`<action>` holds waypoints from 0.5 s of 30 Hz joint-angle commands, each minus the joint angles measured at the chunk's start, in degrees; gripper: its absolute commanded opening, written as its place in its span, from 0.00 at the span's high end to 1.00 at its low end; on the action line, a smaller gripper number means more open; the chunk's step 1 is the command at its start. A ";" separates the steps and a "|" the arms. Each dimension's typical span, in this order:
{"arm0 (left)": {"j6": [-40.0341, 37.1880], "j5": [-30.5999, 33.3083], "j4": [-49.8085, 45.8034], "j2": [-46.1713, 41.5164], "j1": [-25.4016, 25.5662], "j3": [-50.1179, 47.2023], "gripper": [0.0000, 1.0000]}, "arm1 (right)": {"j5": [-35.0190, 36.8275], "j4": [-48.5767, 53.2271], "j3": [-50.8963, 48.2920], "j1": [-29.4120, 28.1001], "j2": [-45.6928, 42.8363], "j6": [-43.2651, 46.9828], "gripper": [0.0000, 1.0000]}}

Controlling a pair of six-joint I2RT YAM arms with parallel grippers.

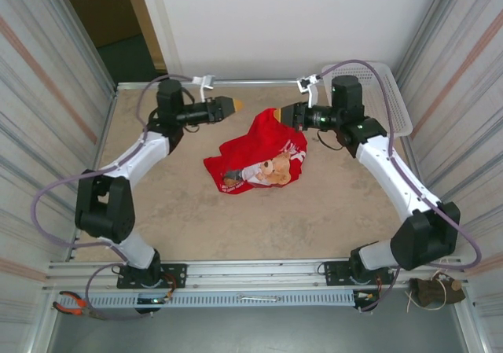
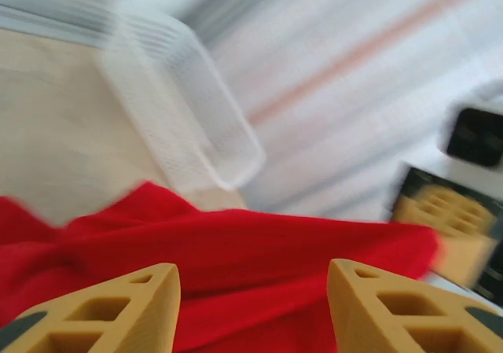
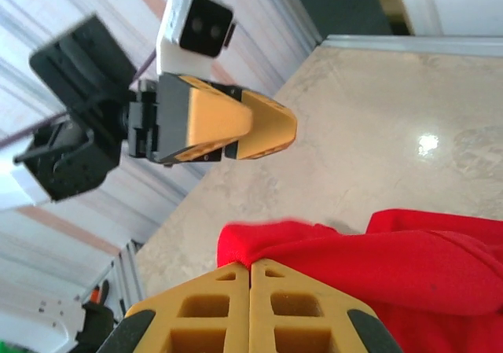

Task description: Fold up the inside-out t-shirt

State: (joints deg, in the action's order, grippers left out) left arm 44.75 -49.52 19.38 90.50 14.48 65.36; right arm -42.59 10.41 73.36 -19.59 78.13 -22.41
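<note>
Well, left gripper [image 1: 234, 103]: I see the fingers spread apart, nothing between them, aimed right at the raised corner of the cloth.
inside-out t-shirt [image 1: 255, 160]: bright red, crumpled in the middle of the table [image 1: 314, 211], printed graphic facing up; its far corner is pulled up in a peak.
right gripper [image 3: 251, 273]: fingers pressed together, clamped on that red corner as I read it.
white mesh basket [image 1: 391, 93]: far right corner of the table, apart from the shirt.

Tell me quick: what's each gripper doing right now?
Left gripper: open, holding nothing.
Right gripper: closed, pinching an edge of the red t-shirt.
</note>
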 commanded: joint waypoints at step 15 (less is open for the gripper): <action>-10.89 57.30 -2.21 -14.07 35.70 -3.61 0.35 | 25.07 3.56 9.94 -11.10 -3.41 -4.43 1.00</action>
State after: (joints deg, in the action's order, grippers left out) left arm 36.86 -1.37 16.60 73.67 49.76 58.85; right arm -21.61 13.56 81.30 -29.65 74.46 -26.28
